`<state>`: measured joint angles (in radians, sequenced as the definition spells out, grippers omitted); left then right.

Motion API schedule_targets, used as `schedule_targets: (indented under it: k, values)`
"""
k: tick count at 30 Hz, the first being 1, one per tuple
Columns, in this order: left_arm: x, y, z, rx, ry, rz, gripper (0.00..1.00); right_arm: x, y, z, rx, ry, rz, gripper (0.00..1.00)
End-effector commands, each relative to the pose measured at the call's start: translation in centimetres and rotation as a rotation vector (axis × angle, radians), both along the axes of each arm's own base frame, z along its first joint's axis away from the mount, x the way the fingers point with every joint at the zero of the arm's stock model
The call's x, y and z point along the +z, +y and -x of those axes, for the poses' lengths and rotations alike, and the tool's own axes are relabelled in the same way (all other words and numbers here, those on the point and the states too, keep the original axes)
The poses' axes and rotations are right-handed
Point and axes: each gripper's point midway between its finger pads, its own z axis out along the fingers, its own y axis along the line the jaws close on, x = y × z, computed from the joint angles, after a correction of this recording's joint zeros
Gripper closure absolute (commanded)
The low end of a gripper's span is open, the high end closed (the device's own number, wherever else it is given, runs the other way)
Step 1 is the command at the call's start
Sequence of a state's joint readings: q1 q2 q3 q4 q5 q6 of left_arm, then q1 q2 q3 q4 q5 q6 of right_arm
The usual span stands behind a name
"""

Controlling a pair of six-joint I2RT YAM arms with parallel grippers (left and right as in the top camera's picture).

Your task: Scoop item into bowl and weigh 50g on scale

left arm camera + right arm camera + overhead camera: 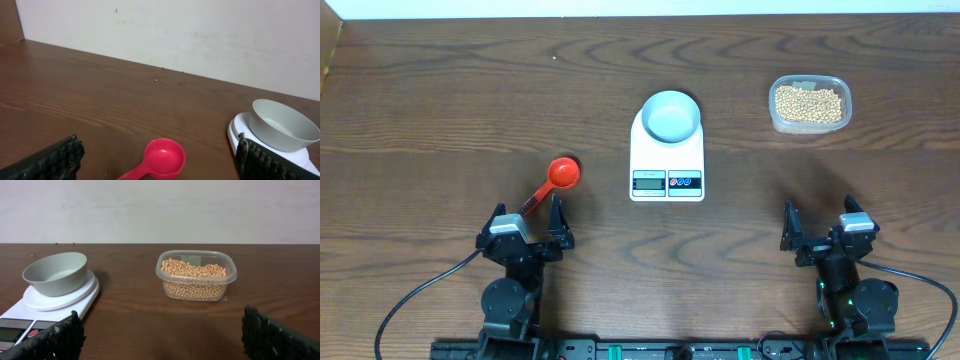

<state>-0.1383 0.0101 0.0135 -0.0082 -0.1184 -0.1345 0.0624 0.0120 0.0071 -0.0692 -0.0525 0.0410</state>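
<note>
- Surface: I see a dark brown wood-grain table (440,110). A plain pale wall (200,35) stands behind its far edge.
- Scale (666,158): it lies flat at the middle of the table, with its display and buttons on the edge nearer the arms.
- Bowl (670,116): it stands upright on the far part of the scale and I see nothing in it.
- Beans (808,103): they are heaped in a clear plastic tub (772,108), to the right of the scale and well apart from it.
- Red scoop (563,173): it lies left of the scale, cup up. Its handle points toward the left gripper (528,215).
- Left gripper: the fingers are spread wide and hold nothing. The end of the scoop handle lies on the table below them, and does not touch them.
- Right gripper (818,222): the fingers are spread wide and hold nothing. Bare table lies between it and the tub.
- Black cables (410,300) trail from the grippers to the near edge.
</note>
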Motion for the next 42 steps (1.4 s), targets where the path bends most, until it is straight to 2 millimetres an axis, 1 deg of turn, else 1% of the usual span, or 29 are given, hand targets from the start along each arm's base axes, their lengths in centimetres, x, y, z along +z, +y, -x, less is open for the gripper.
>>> schedule_targets:
  k: [1, 33, 38, 42]
  values:
    - [-1.6, 0.5, 0.2, 0.025, 0.056, -0.012, 0.01, 0.0, 0.0, 0.0, -0.002, 0.000, -0.003, 0.01]
    - [-1.6, 0.5, 0.1, 0.026, 0.054, -0.012, 0.01, 0.0, 0.0, 0.0, -0.002, 0.000, -0.003, 0.01]
    - [-1.1, 0.4, 0.1, 0.027, 0.036, 0.025, 0.01, 0.0, 0.0, 0.0, -0.002, 0.000, -0.003, 0.01]
    - [-0.1, -0.8, 0.2, -0.048, 0.025, 0.038, 0.01, 0.0, 0.0, 0.0, -0.002, 0.000, -0.003, 0.01]
